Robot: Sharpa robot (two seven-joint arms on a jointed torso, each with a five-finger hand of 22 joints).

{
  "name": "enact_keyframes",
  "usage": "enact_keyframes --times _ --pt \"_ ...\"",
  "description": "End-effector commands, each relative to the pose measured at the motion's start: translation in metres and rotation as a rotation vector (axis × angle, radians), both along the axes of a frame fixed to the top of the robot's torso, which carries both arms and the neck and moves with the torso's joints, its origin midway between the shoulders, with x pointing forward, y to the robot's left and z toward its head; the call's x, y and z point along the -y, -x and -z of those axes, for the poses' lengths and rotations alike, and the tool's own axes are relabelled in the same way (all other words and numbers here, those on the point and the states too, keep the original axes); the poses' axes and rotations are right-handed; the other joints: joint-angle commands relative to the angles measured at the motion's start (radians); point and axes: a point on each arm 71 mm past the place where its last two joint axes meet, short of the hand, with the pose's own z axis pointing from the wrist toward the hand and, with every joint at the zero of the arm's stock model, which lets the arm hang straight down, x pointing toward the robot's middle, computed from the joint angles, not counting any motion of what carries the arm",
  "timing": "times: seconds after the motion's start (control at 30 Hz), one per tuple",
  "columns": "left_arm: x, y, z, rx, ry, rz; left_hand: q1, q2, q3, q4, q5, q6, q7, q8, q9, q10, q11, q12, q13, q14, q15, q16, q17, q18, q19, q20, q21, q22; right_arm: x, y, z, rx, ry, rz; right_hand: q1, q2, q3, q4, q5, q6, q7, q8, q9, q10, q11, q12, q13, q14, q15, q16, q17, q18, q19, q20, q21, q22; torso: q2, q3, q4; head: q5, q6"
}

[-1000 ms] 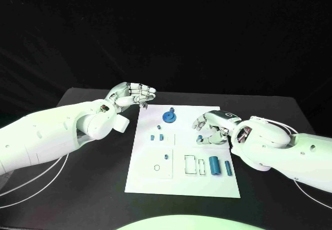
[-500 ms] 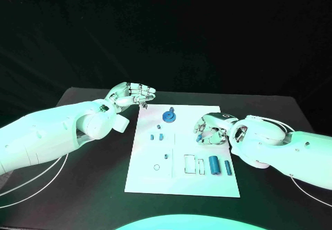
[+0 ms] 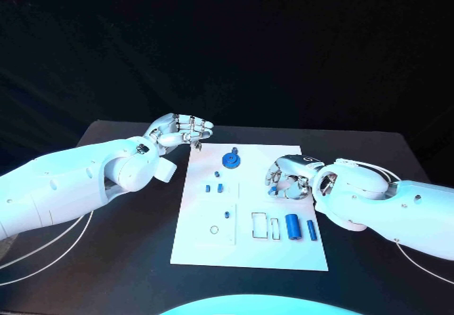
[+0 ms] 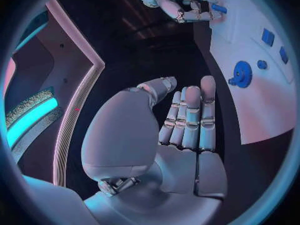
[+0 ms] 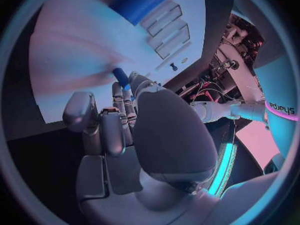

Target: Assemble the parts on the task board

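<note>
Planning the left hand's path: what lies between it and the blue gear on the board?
Head view: between the left hand and the blue gear lies only bare white task board; no part sits there.

One white task board point(image 3: 284, 252), about nine small blue parts point(image 3: 295, 227), two silver hands point(image 3: 182, 131).

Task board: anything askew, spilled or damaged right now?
Nothing stands out. The task board lies flat and square on the table, and the blue gear and the loose blue cylinders sit in tidy rows. The right hand pinches a small blue part over the board; the left hand hovers off its far corner, holding nothing.
</note>
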Motion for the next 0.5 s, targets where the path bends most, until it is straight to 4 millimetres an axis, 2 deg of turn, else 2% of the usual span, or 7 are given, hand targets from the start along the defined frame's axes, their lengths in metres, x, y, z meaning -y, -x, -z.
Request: enact_keyframes --times 0.03,0.1,0.13,0.17,0.3,0.5 --pt "0.0021 0.0005 -0.0009 0.001 0.005 0.019 -0.006 0.006 -0.002 -0.001 0.005 -0.007 0.015 0.006 0.000 -0.008 -0.002 0.005 -0.001 -0.009 0.001 -0.003 -0.001 0.007 -0.002 0.008 -0.001 0.001 0.0007 -0.0002 0.0015 -0.003 0.010 0.000 -0.002 -0.007 0.021 -0.003 -0.006 0.010 0.000 0.004 0.001 0.008 -0.001 -0.008 0.001 0.033 -0.008 0.004 0.001 -0.008 0.007 -0.002 0.008 0.004 0.000 0.0001 -0.0004 -0.001 0.001" --pt "0.0020 0.0005 -0.0008 0.001 0.004 0.019 -0.006 0.006 -0.002 -0.001 0.005 -0.007 0.015 0.006 0.000 -0.008 -0.002 0.005 -0.001 -0.009 0.001 -0.003 -0.001 0.007 -0.002 0.008 -0.001 0.001 0.0019 -0.0009 0.0019 -0.001 0.016 0.003 -0.001 -0.011 0.048 -0.008 -0.020 0.015 -0.001 0.004 0.002 0.013 -0.001 -0.014 0.001 0.033 -0.009 0.005 0.001 -0.008 0.007 -0.003 0.009 0.006 0.000 0.0002 -0.0003 -0.001 0.001" --pt "0.0020 0.0005 -0.0007 0.001 0.003 0.019 -0.006 0.006 -0.002 -0.001 0.005 -0.007 0.015 0.006 0.000 -0.008 -0.002 0.005 -0.001 -0.009 0.001 -0.003 -0.001 0.007 -0.002 0.008 -0.001 0.001 0.0023 -0.0012 0.0020 0.000 0.019 0.005 0.001 -0.014 0.075 -0.013 -0.049 0.018 -0.001 0.005 0.002 0.017 -0.001 -0.019 0.001 0.033 -0.009 0.005 0.001 -0.009 0.007 -0.003 0.010 0.009 0.000 0.0000 0.0000 -0.001 0.001" --pt "0.0020 0.0005 -0.0007 0.000 0.003 0.020 -0.006 0.006 -0.002 -0.001 0.005 -0.007 0.015 0.006 0.000 -0.008 -0.002 0.005 -0.001 -0.009 0.001 -0.003 -0.001 0.007 -0.002 0.008 -0.001 0.001 0.0026 -0.0014 0.0021 0.002 0.021 0.006 0.001 -0.018 0.089 -0.016 -0.052 0.020 0.000 0.004 0.002 0.018 -0.001 -0.022 0.001 0.033 -0.009 0.006 0.001 -0.009 0.007 -0.003 0.010 0.010 0.000 0.0002 -0.0001 -0.001 0.001" --pt "0.0020 0.0006 -0.0006 0.000 0.002 0.020 -0.006 0.006 -0.002 -0.001 0.005 -0.007 0.015 0.006 0.000 -0.008 -0.002 0.005 -0.001 -0.009 0.001 -0.003 -0.001 0.007 -0.002 0.008 -0.001 0.001 0.0032 -0.0019 0.0023 0.005 0.027 0.007 -0.006 -0.037 0.132 -0.031 -0.054 0.021 0.002 0.003 0.002 0.018 0.001 -0.033 0.000 0.032 -0.007 0.005 -0.002 -0.008 0.005 -0.003 0.006 0.011 0.000 0.0002 0.0003 -0.002 0.001" --pt "0.0019 0.0006 -0.0006 0.000 0.001 0.019 -0.009 0.008 -0.002 0.001 0.005 -0.009 0.015 0.007 0.000 -0.010 -0.001 0.007 -0.001 -0.010 0.001 -0.002 -0.002 0.008 -0.002 0.009 -0.001 0.000 0.0027 -0.0018 0.0024 0.007 0.029 0.004 -0.021 -0.051 0.149 -0.034 -0.053 0.022 0.004 0.003 0.003 0.009 0.004 -0.044 -0.001 0.031 -0.005 0.005 -0.004 -0.008 0.004 -0.001 0.004 0.012 0.000 0.0002 0.0001 -0.003 0.002"
